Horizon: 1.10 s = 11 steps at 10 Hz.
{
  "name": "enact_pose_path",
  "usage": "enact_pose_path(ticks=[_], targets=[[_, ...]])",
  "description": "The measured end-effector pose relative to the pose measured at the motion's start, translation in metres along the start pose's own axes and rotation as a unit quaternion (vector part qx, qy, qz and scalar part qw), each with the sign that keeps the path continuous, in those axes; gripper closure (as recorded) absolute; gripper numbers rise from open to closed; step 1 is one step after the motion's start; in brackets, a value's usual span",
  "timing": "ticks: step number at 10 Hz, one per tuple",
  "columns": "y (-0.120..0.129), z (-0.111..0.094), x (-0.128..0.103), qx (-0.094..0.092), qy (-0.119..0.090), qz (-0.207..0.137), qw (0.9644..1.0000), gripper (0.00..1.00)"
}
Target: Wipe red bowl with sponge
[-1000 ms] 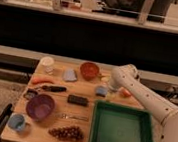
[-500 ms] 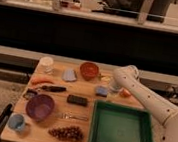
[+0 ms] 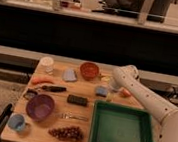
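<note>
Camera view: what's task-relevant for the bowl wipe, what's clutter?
Job: red bowl, sponge, gripper close beside the sponge.
Lying about: purple bowl, green tray, grapes, fork, carrot, light-blue cup, dark block.

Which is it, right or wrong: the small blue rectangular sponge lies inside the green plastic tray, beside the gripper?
Wrong: the camera view shows the small blue rectangular sponge on the wooden table, outside the green plastic tray, beside the gripper.
</note>
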Motion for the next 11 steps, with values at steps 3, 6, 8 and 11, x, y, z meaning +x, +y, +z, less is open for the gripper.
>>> enact_pose_path(ticks=[3, 6, 8, 11], targets=[[-0.009, 0.010, -0.004, -0.002, 0.004, -0.003, 1.0000, 0.20], [-0.007, 0.011, 0.001, -0.009, 0.009, 0.007, 0.9999, 0.20], [-0.005, 0.005, 0.004, -0.014, 0.014, 0.016, 0.9997, 0.20], [-0.006, -0.004, 0.005, -0.024, 0.019, 0.023, 0.9993, 0.20]])
